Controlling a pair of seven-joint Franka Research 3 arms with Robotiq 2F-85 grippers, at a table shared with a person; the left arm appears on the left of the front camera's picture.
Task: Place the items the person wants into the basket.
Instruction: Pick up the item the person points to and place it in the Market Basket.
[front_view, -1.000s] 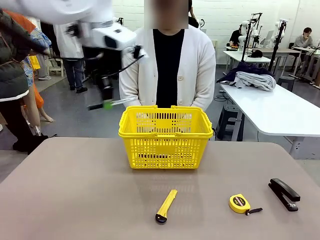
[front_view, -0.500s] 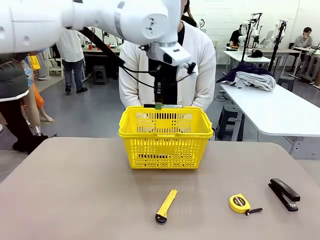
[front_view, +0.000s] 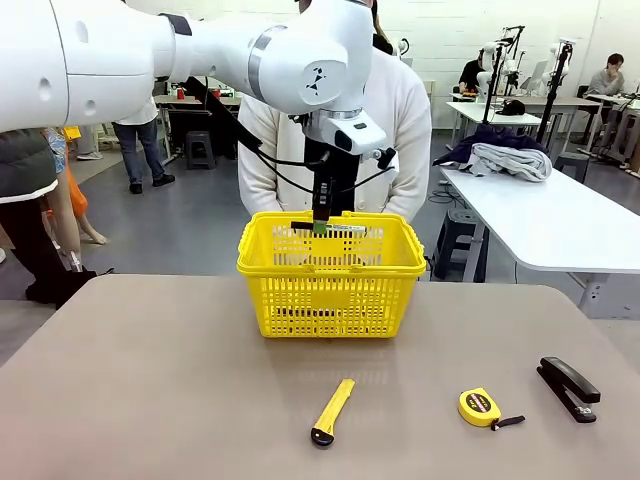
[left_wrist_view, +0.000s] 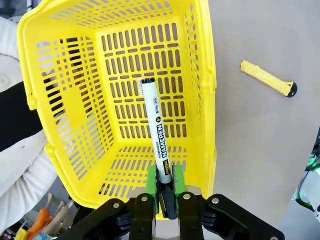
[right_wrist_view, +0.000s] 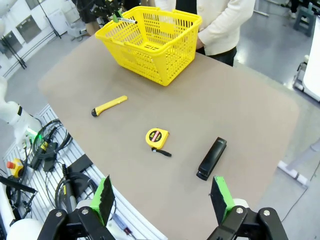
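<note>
One left claw (left_wrist_view: 165, 181) tight around marker (left_wrist_view: 156, 125) over basket (left_wrist_view: 212, 100), inside its rim; right claw (right_wrist_view: 162, 195) spread wide, empty.

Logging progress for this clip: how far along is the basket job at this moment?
Done: no item can be made out inside the basket yet. In hand: the left pincer is shut on the marker, holding it over the basket's opening. Left: dropping the marker in, then the stapler, which lies on the table at the robot's right; the right pincer is open and empty.
</note>
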